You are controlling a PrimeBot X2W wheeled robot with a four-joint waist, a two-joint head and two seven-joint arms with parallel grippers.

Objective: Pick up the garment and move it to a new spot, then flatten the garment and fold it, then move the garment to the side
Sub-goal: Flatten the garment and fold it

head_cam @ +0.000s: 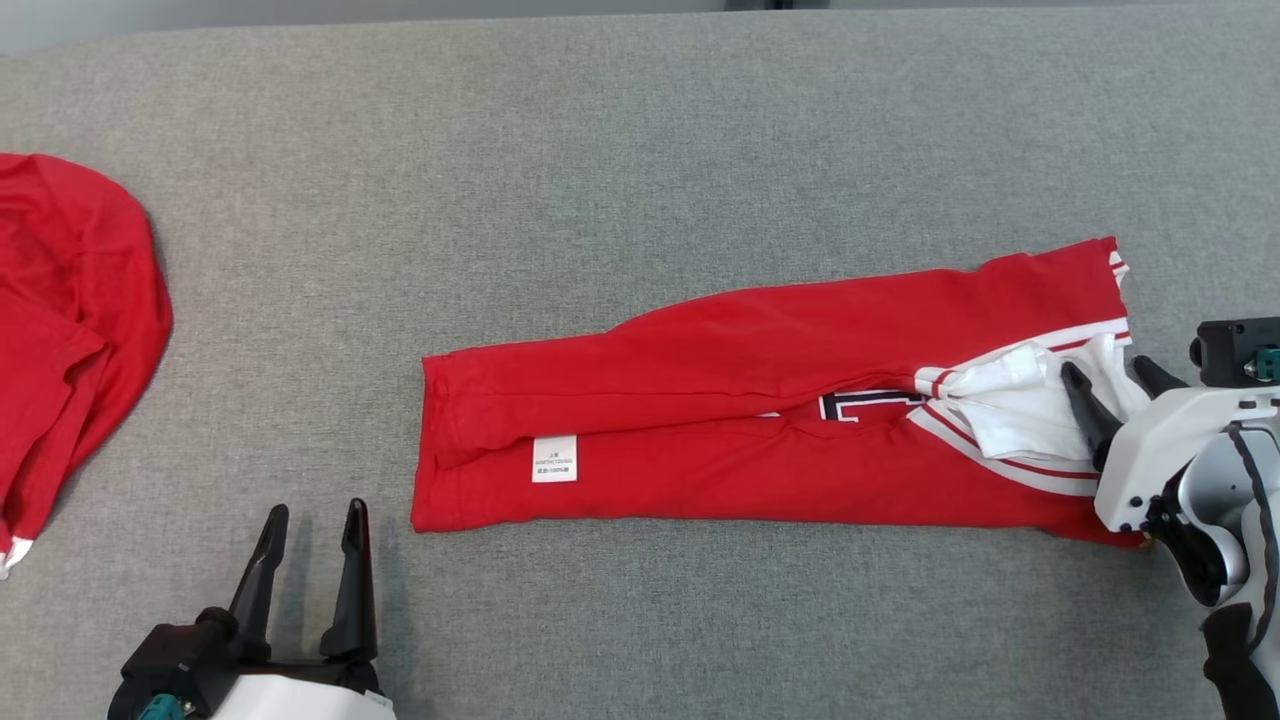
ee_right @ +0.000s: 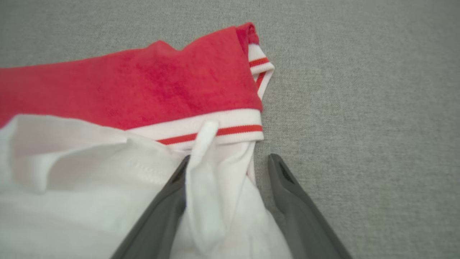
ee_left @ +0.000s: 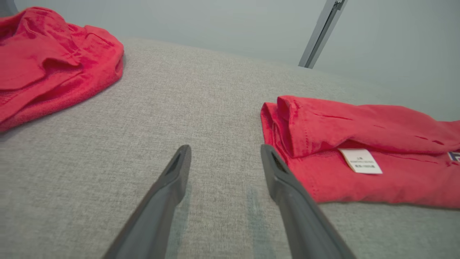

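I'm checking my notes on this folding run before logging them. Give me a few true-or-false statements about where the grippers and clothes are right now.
1. The left gripper is open, touching no cloth. True.
2. The folded garment is a long strip with a white label near its left end. True.
3. The right gripper is at the strip's left end. False: it is at the right end, with white fabric between its open fingers.
4. Only one red garment is in view. False: a second red garment lies at the head view's left edge.

Fingers spread apart on left tool [head_cam: 316,508], right tool [head_cam: 1105,366].
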